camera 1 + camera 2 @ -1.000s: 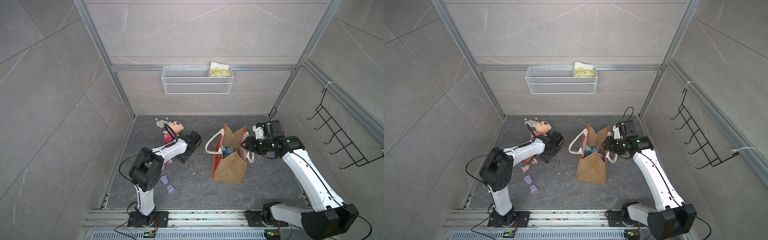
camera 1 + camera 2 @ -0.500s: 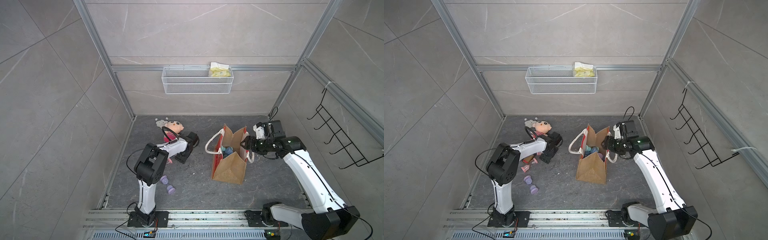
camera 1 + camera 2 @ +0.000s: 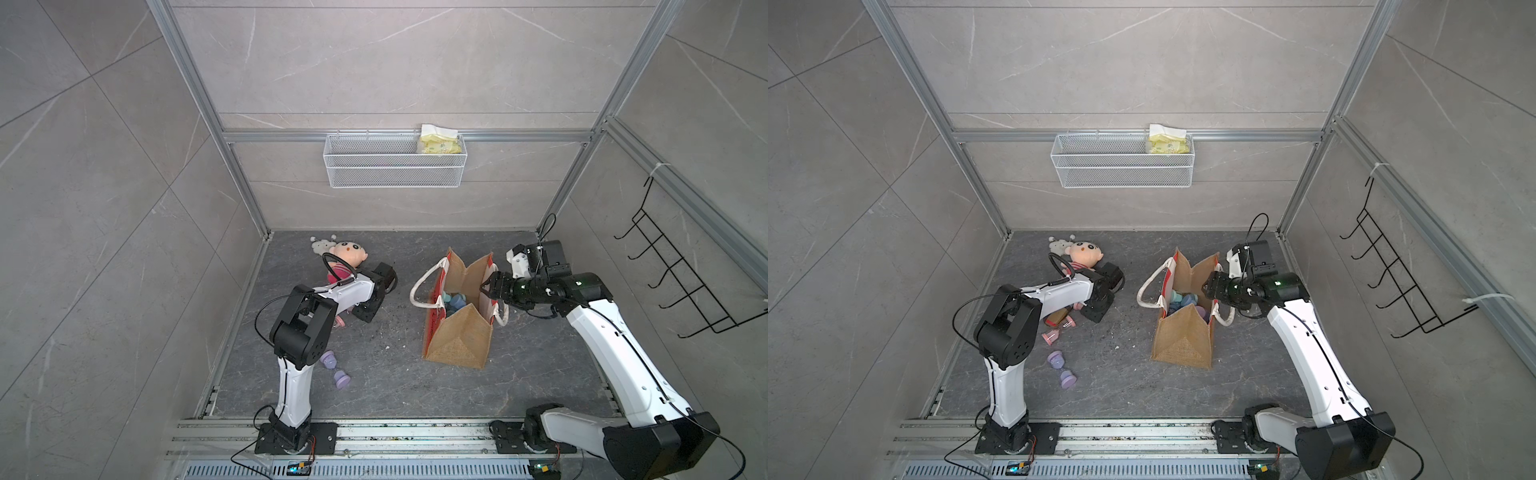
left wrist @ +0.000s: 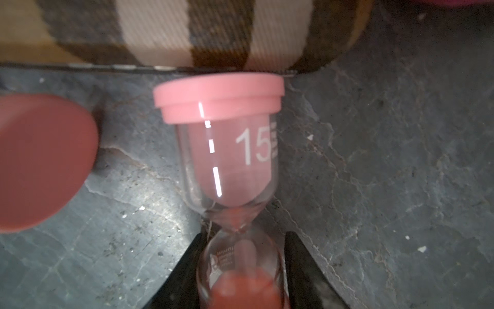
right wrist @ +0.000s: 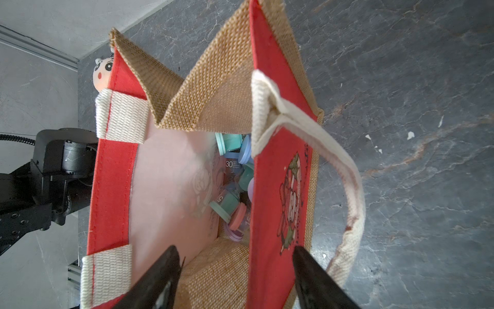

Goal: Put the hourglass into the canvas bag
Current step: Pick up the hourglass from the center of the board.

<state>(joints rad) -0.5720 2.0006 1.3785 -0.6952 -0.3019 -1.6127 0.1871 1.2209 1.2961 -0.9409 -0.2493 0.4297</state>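
Floor (image 3: 395,332) between the L arm's spot and canvas bag (image 3: 459,336) is bare, so there's an open lane for the carry. Bag stands upright, mouth open, w/ several hourglasses (image 5: 230,203) inside. R gripper (image 3: 486,286) is spread astride the rim panel, gripping nothing.

Step looks like the grasp. L gripper (image 4: 244,240) is down on pink hourglass (image 4: 227,149), lying on the floor by plush doll (image 3: 349,255). Jaws hug the lower bulb; firm pinch or hairline gap, can't tell. Its cap butts striped cloth (image 4: 203,32), w/ another pink cap (image 4: 40,160) just beside.

Next prob.: squeeze, lift straight, clear the rim.
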